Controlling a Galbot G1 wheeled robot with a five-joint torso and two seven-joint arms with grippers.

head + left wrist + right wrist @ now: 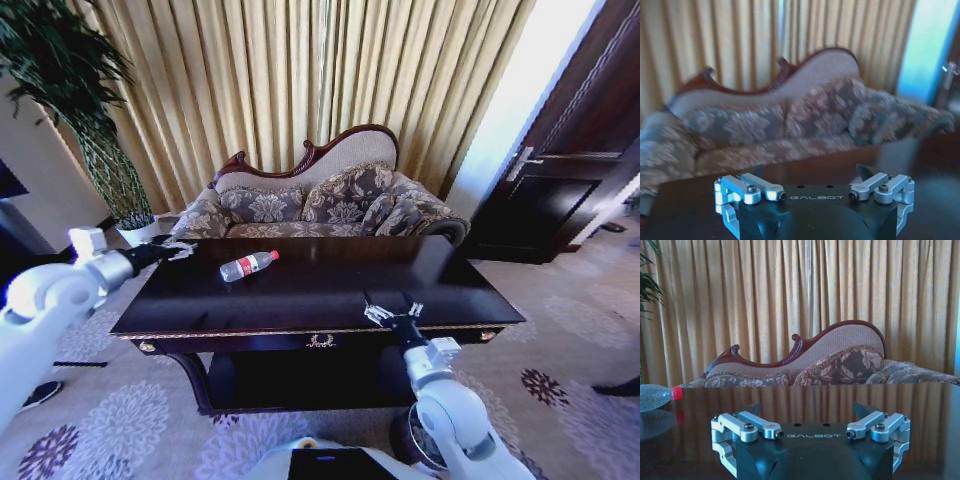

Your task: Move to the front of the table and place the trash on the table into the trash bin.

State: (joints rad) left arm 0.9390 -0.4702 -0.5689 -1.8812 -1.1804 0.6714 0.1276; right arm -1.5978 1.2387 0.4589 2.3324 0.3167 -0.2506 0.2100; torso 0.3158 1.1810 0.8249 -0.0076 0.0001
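The clear bottle (248, 265) with a red label and red cap lies on its side on the left half of the dark glossy table (330, 290). My left gripper (178, 248) hovers open over the table's far left corner, a short way left of the bottle. Low over the front edge, right of centre, my right gripper (393, 312) is open and holds nothing. In the right wrist view the bottle (655, 396) lies off to one side of the open gripper (807, 407). The left wrist view shows that gripper (810, 170) open over the tabletop (690, 200). A dark round trash bin (406, 440) shows partly on the floor behind my right arm.
A floral sofa (330, 205) with a carved frame stands right behind the table, with curtains behind it. A potted plant (110, 170) is at the back left and a dark wooden door (570, 170) at the right. Patterned carpet surrounds the table.
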